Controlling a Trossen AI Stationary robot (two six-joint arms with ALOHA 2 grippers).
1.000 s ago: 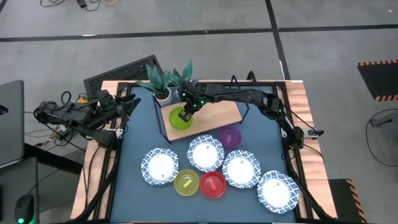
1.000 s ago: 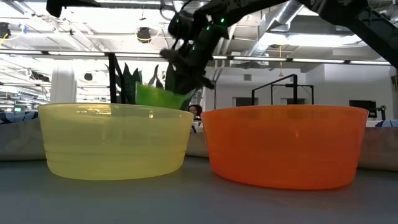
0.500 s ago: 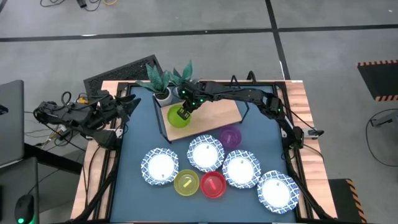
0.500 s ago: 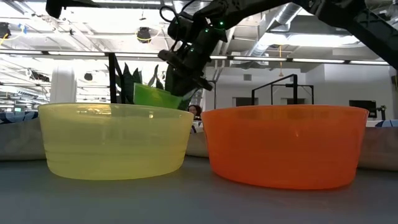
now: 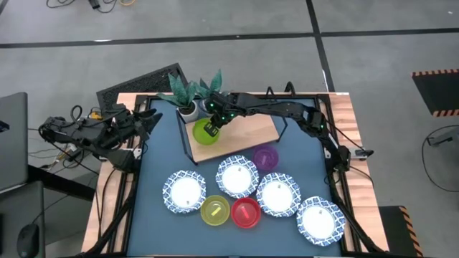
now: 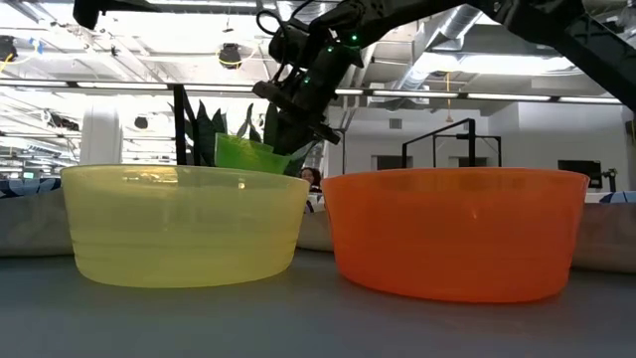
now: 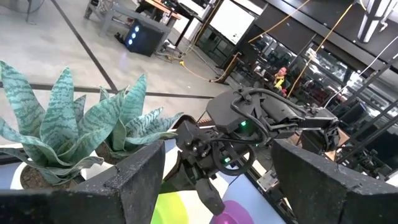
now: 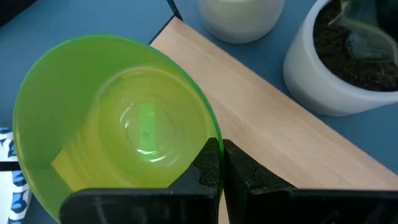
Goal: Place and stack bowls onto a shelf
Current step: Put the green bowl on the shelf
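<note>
Gripping green bowl (image 5: 206, 134) by rim, right claw (image 5: 213, 129) at shelf (image 5: 252, 128) corner; may tip off edge or nudge pots (image 5: 189, 110).

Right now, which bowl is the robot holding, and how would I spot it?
Look for the wooden shelf at the back of the blue table, beside two potted plants. At its left end, the right gripper pinches the rim of the green bowl. It is the only green bowl, and the only bowl at the shelf.
</note>
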